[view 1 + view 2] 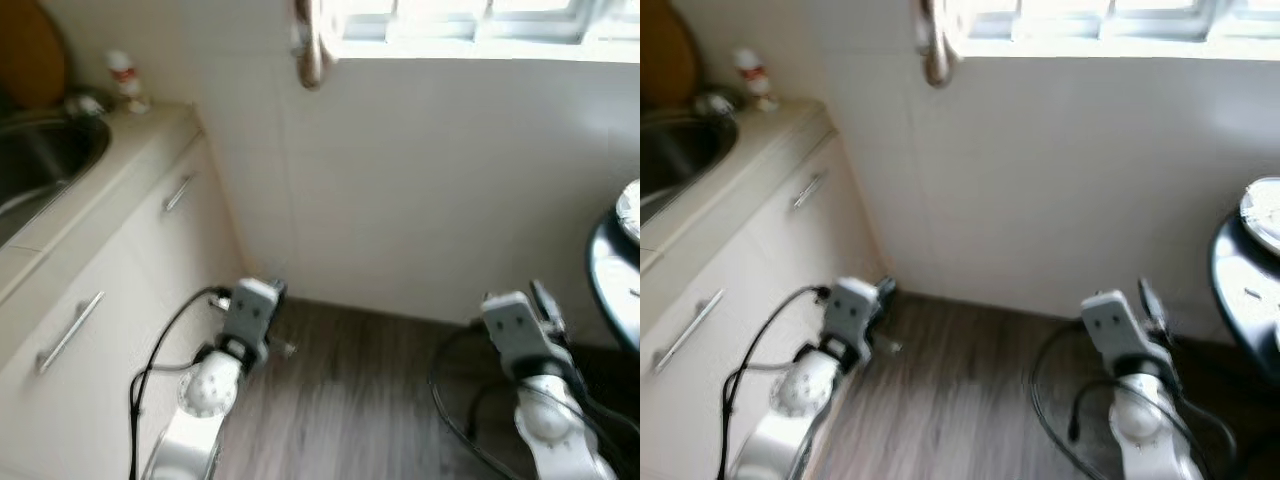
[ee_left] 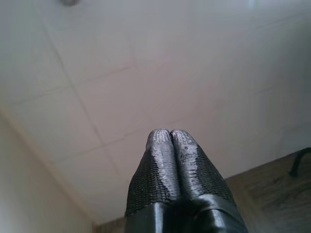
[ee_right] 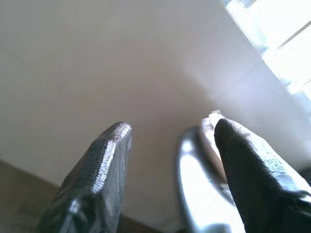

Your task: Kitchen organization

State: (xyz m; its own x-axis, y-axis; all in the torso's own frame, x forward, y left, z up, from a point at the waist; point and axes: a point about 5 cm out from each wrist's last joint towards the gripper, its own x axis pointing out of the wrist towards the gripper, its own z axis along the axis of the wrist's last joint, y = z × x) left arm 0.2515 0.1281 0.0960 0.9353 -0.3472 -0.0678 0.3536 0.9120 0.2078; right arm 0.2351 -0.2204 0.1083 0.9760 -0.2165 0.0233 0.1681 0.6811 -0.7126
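over on the robot's left, a steel sink [image 1: 40,160] is sitting sunk into a pale worktop [image 1: 120,170]; its bowl is showing bare metal, and whether anything is lying in it cannot be told. a small white bottle with a red band [image 1: 128,80] is standing upright on the worktop at the back, just beside the sink rim, and a brown round board [image 1: 30,50] is leaning against the wall behind the sink. below the worktop, cream cabinet fronts with slim metal handles [image 1: 70,330] are running along toward the tiled wall [image 1: 420,180].

on the robot's right, a dark glossy round table [image 1: 612,280] is poking in at the edge, carrying a whitish plate [image 1: 630,212] near its rim; what is lying on the plate is too blurred to tell.

the left end effector [image 2: 170,138] is hanging low over the wood-look floor [image 1: 340,400], clenched with its two fingertips pressed together and holding nothing, pointing toward the tiled wall. the right end effector [image 3: 172,131] is hanging released, its fingers spread wide apart, aiming toward the dark table's edge under the bright window [image 1: 480,20].
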